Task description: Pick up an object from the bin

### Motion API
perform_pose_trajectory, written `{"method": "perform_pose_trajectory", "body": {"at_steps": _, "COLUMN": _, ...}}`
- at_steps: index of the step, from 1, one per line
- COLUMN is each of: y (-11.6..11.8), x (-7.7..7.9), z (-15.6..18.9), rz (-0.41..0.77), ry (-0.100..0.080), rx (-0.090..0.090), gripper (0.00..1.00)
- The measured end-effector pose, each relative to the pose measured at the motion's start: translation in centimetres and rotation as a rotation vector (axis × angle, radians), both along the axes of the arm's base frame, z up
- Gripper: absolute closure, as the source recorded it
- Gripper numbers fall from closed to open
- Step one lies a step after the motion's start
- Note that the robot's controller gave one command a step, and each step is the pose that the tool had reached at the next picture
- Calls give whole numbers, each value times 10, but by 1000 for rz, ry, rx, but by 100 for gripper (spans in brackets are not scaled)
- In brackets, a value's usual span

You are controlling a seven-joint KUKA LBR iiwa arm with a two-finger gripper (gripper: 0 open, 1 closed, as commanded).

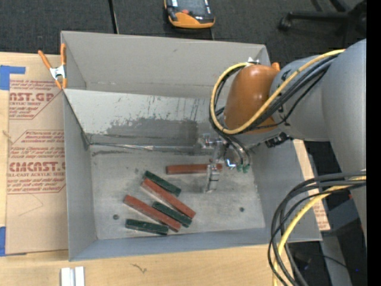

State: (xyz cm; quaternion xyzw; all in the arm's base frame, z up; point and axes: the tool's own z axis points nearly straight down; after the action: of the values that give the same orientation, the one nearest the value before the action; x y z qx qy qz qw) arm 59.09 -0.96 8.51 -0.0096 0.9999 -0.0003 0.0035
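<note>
The claw [213,174] hangs low over the right half of the grey bin [161,58], close to the floor, at the right-hand end of a flat red-brown bar [186,169]. This bar lies by itself near the middle of the floor, level across the view. Its end meets the claw's tip, but whether the claw is open, closed or gripping it cannot be told. Above the claw sits the arm's orange cover [250,97], with yellow cables [221,82] looped round it. Below and left of the lone bar, a loose cluster of similar bars lies slantwise: a dark green bar [162,183] nearest, a long red-brown bar [168,198] beside it, and more red-brown and green ones toward the front wall.
</note>
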Motion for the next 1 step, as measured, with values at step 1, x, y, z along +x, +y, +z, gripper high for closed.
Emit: {"method": "perform_pose_trajectory", "body": {"at_steps": 1, "y": 4, "x": -1, "z": -14, "rz": -23, "ry": 2, "rx": 0, "gripper": 100}}
